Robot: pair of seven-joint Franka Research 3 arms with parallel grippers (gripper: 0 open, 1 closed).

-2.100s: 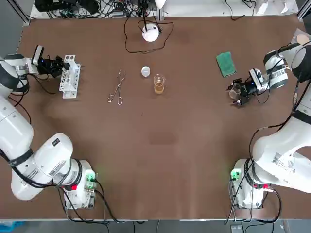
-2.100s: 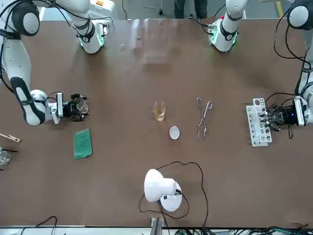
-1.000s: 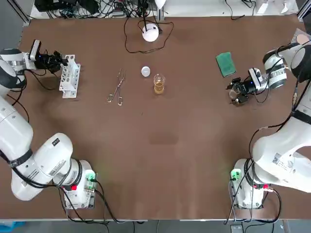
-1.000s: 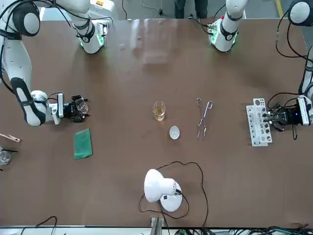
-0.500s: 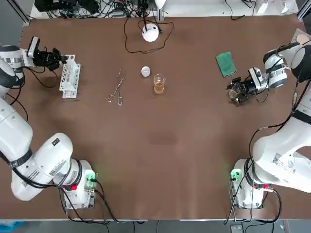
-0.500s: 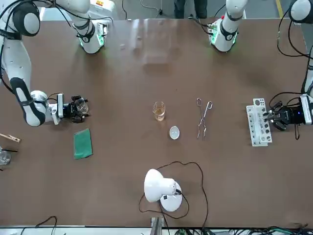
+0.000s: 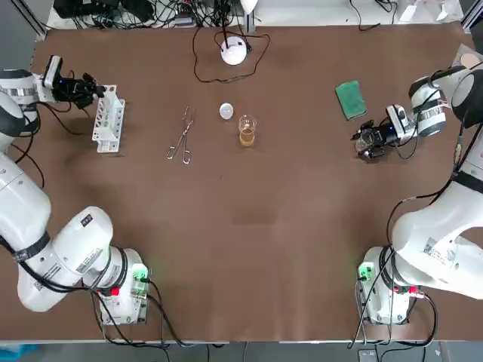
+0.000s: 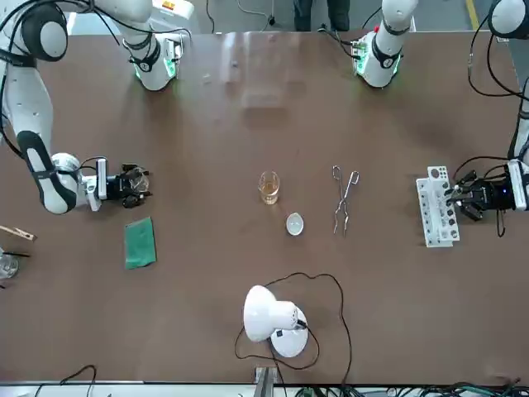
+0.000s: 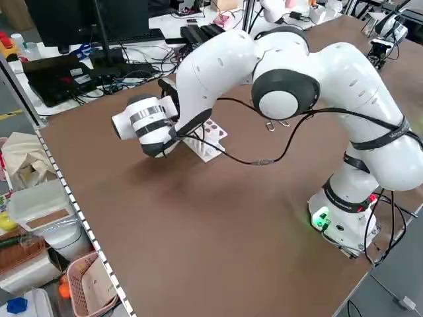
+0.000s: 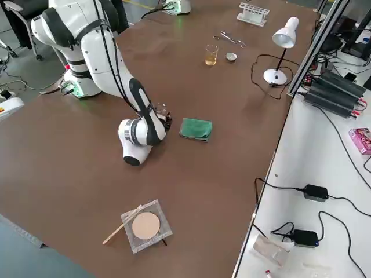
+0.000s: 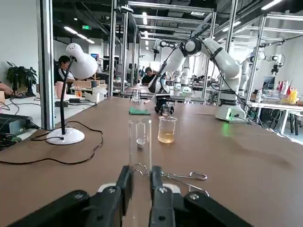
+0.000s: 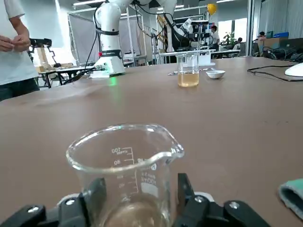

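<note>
Brown table (image 7: pixel 249 249): left gripper (image 7: pixel 90 86) had its 2 fingers pinched high on a thin glass test tube (image 11: pixel 140 142) above the rack (image 7: pixel 108 124). Right gripper (image 7: pixel 367 141) was closing around an empty beaker (image 12: pixel 124 161) near the cloth (image 7: pixel 349 99). Both likely light, slick, breakable.

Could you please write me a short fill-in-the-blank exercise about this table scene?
The left gripper holds a glass tube beside the ____.
The right gripper is closing around a ____.
The cloth near it is ____.
Missing words: rack; beaker; green.
</note>
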